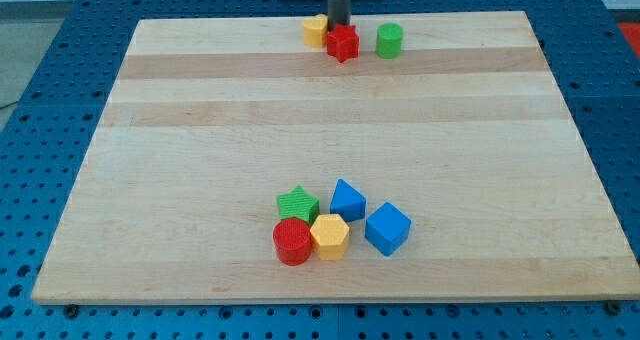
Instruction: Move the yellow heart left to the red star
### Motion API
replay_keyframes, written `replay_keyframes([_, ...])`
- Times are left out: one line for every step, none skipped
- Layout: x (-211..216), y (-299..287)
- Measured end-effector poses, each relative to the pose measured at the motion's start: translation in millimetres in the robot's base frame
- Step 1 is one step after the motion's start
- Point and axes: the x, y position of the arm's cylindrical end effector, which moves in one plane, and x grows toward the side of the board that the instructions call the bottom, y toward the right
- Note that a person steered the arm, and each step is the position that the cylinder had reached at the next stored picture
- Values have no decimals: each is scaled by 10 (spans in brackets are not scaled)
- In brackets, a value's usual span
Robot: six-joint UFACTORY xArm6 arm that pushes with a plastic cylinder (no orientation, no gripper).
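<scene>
So here's what you've got on the counter [200, 130] right now. Use the red star [343, 43] as your landmark, since it sits up near the view's top edge, about mid-width. The yellow heart [316, 29] is touching the star on the view's left and a hair toward the top, so the two are already snug together. The dark rod comes straight down from the top of the view and my tip [339, 26] lands right behind the star, in the notch between star and heart. It looks to be touching or nearly touching both, but I can't tell which for sure. As for the tool: it's just a plain rod, no jaws to open or close, and it has hold of nothing.

On the view's right of the star, with a small gap, stands a green cylinder [390, 40], not touching it.

Everything else is well apart from the star, way down toward the view's bottom, in one tight cluster: a green star [298, 203], a blue block [347, 198] just right of it (shape's hard to call – some kind of wedge or pentagon), a red cylinder [293, 242], a yellow hexagon [329, 237] pressed against that cylinder, and a blue cube [387, 228] at the cluster's right end.
</scene>
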Motion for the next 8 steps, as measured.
replay_keyframes([-118, -12])
replay_keyframes([-249, -64])
replay_keyframes([-165, -79])
replay_keyframes([-7, -69])
replay_keyframes([-186, -70])
replay_keyframes([-261, -79])
replay_keyframes([-167, -108])
replay_keyframes([7, -94])
